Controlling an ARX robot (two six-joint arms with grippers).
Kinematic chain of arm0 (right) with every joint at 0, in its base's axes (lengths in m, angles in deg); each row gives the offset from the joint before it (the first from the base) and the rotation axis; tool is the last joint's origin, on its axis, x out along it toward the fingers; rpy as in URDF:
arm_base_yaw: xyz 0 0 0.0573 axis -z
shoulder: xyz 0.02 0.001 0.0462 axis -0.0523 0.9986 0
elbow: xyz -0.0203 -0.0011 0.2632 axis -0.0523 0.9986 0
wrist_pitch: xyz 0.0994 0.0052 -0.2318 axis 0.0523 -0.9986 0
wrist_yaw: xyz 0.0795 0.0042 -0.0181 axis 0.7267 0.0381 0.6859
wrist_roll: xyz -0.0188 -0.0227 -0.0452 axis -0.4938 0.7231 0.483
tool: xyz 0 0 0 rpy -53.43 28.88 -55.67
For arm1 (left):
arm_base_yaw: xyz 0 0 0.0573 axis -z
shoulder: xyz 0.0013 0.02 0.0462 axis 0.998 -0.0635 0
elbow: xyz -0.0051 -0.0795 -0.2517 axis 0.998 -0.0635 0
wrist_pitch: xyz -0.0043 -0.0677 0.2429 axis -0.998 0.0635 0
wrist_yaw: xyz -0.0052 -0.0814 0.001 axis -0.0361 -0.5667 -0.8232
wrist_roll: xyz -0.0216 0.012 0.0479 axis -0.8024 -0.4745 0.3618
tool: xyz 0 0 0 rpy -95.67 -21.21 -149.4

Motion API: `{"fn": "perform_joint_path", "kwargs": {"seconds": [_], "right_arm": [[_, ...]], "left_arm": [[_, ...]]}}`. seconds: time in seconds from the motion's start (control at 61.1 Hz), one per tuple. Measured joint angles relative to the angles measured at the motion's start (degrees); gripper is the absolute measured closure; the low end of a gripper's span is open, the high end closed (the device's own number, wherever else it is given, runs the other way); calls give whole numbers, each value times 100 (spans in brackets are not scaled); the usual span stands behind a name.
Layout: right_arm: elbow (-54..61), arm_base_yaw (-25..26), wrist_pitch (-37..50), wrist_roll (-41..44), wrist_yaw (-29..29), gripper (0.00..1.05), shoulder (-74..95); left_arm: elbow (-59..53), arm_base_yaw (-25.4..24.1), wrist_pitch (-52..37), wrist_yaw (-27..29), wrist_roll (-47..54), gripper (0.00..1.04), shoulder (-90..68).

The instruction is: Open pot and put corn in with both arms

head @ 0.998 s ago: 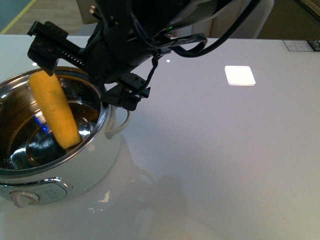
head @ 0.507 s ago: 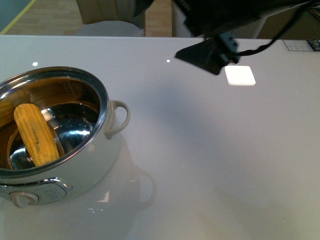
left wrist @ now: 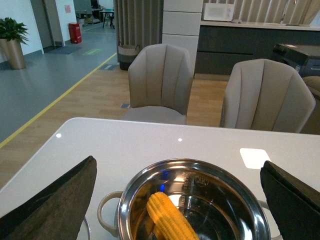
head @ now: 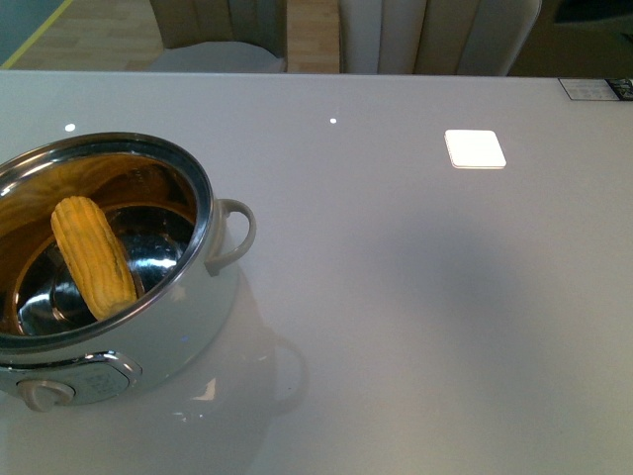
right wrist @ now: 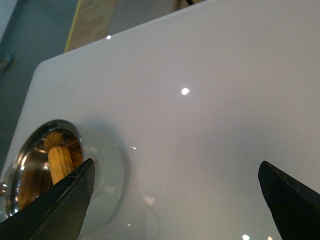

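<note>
The pot [head: 188,327] stands open at the table's near left, its steel interior showing and no lid on it. The corn [head: 94,257] lies inside, leaning against the inner wall. Only a bit of one arm appears in the front view, at the top right corner. In the left wrist view my left gripper [left wrist: 180,200] hangs open high above the pot [left wrist: 130,195], with the corn [left wrist: 170,220] showing between its spread fingers. My right gripper [right wrist: 175,200] is open over bare table; the pot [right wrist: 107,175] and the corn [right wrist: 60,162] lie off to one side of it.
A white square patch [head: 475,148] lies on the table at the back right. Two beige chairs [left wrist: 160,82] stand beyond the far table edge. The pot's looped handle [head: 237,237] points toward the table's middle.
The corn was held over the pot a second ago; it now lies released inside. Both arms have withdrawn upward, one out of the front view and the other almost out of it.
</note>
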Motion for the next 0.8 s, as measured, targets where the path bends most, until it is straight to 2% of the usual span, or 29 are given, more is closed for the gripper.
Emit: {"fn": "perform_joint_path", "kwargs": {"seconds": [0.098,0.115,0.164,0.229,0.278,0.327,0.54,0.605,0.802], "right_arm": [[157,48,-39,142,-22,9,-317],[190,33,79,245,-170,10,-313],[492,-46,1038,595,-883,16,-297],[1172,-28,2726,1384,-1808,28,-299],[1506,52,3388,1740,-1967,35,-376],[1915,221,3987,2092,-1919,49,-710],[2608,605,3901,2347,-1554,88,-1517],[2804,715,3779,2406,-1414,103,-1849],[3156,962,3364,2428,-1202,103,-2612]], "left_arm": [[0,0,0,0,0,7,0],[0,0,0,0,0,7,0],[0,0,0,0,0,7,0],[0,0,0,0,0,7,0],[0,0,0,4,0,7,0],[0,0,0,2,0,7,0],[0,0,0,0,0,7,0],[0,0,0,2,0,7,0],[0,0,0,0,0,7,0]]}}
